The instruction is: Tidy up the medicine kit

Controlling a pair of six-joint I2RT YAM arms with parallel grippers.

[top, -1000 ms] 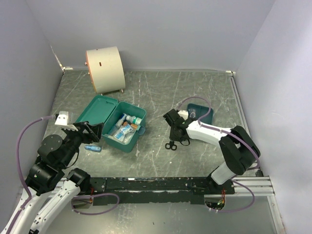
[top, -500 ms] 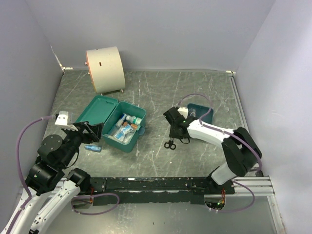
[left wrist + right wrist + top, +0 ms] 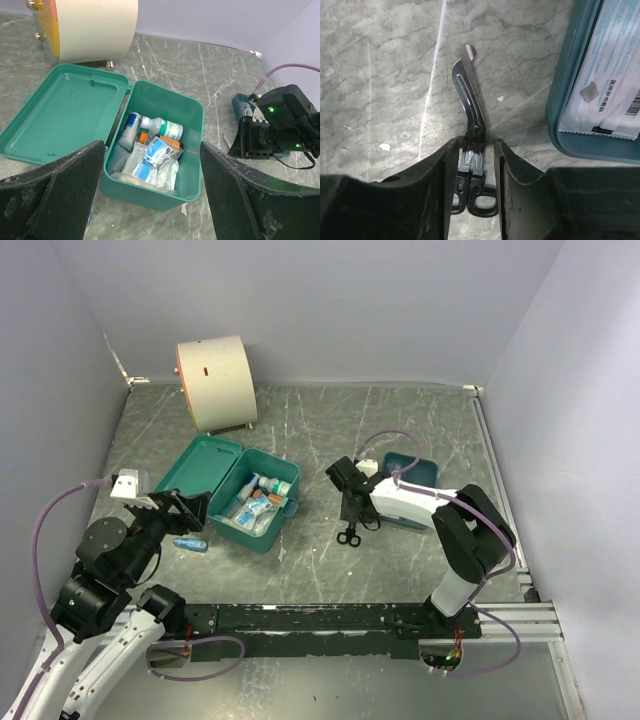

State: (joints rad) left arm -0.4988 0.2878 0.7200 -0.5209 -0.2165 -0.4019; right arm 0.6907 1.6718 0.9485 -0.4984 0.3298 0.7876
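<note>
One pair of black-handled steel scissors (image 3: 471, 107) at lower centre is straddled, unpinched, by the spread right gripper (image 3: 475, 142); closing is required.

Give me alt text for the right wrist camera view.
Metal scissors with black handles lie on a grey marbled table between the fingers of the open right hand. A teal tray holding a white packet sits at right.

right gripper (image 3: 475, 145) | jaws widened beside the scissors (image 3: 471, 105) | right arm (image 3: 470, 530) elbow swung left
</note>
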